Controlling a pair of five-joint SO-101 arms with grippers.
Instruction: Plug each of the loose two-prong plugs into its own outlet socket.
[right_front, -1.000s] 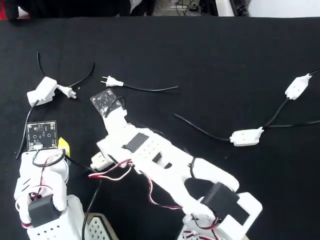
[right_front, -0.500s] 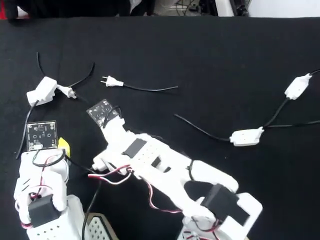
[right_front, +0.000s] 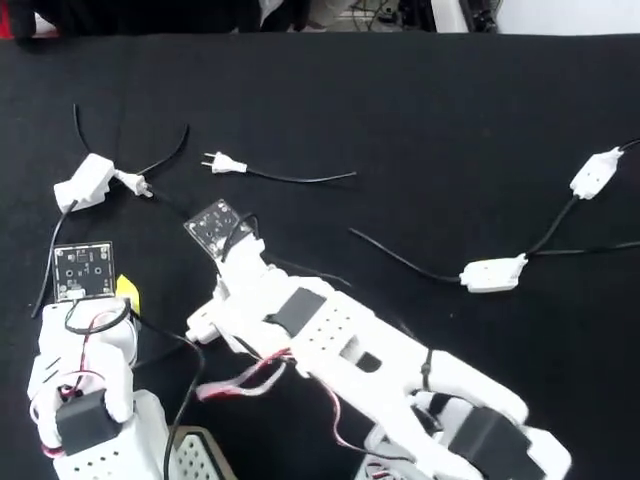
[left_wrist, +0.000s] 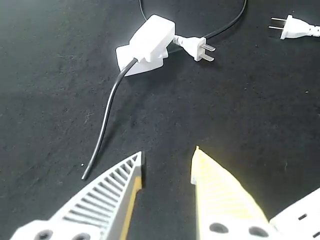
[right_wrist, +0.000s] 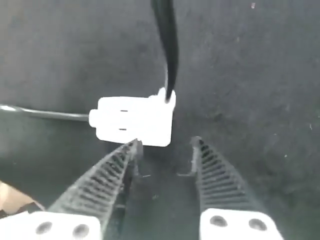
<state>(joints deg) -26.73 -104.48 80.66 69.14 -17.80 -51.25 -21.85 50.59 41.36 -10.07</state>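
A white outlet socket (left_wrist: 147, 42) lies at the table's far left, and a white two-prong plug (left_wrist: 198, 48) rests right beside it, unplugged. A second loose plug (right_front: 225, 163) lies further right on its black cable. My left gripper (left_wrist: 167, 155) hovers open short of that socket, nothing between its fingers. My right gripper (right_wrist: 165, 142) is open over another white socket (right_wrist: 134, 121), which lies just off one fingertip (right_wrist: 131, 148). In the high view that socket (right_front: 203, 322) sits under the right arm (right_front: 330, 335). Two more sockets (right_front: 493, 273) (right_front: 595, 172) lie at the right.
Black cables loop around the far-left socket (right_front: 85, 180) and run between the right-hand sockets. The black table (right_front: 420, 110) has open room across its far middle. The right arm lies diagonally over the near centre, close to the left arm (right_front: 85, 370).
The right arm has drawn back toward the near edge and risen a little, its wrist shifting slightly right. The left arm, plugs and sockets have stayed put.
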